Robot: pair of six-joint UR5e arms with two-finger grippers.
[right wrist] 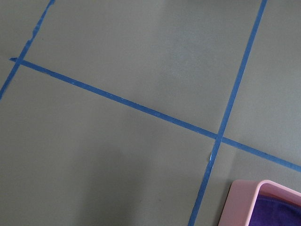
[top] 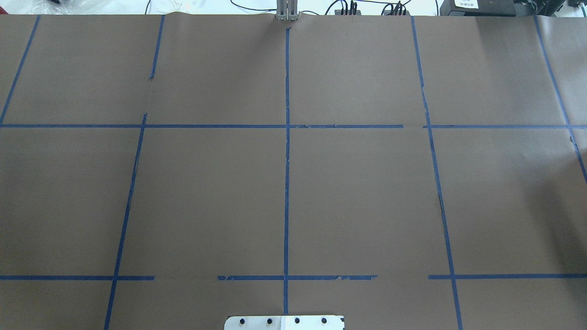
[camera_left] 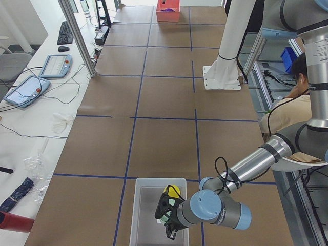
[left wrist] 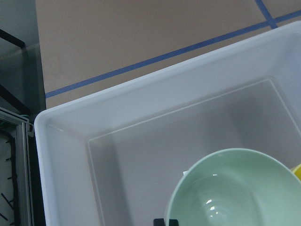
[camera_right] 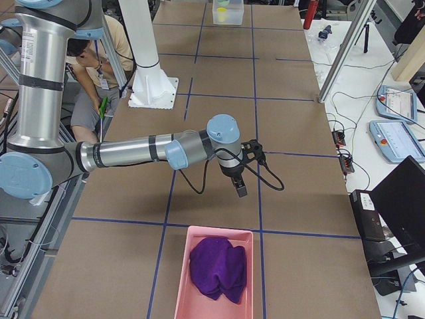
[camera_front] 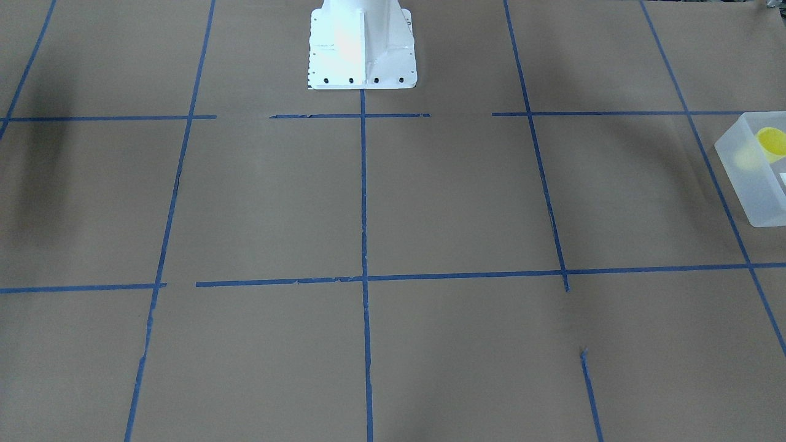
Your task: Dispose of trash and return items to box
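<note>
The frosted white box stands at the table's left end; it also shows in the front view and the left wrist view. A yellow cup lies inside it, also seen in the front view. My left gripper hangs above the box. In the left wrist view its tips sit close together astride the rim of the pale green bowl. My right gripper hovers over bare table. It is open.
A pink bin holding a purple cloth stands at the table's right end, just in front of the right gripper. Its corner shows in the right wrist view. The white robot base stands mid-table. An operator sits behind the robot.
</note>
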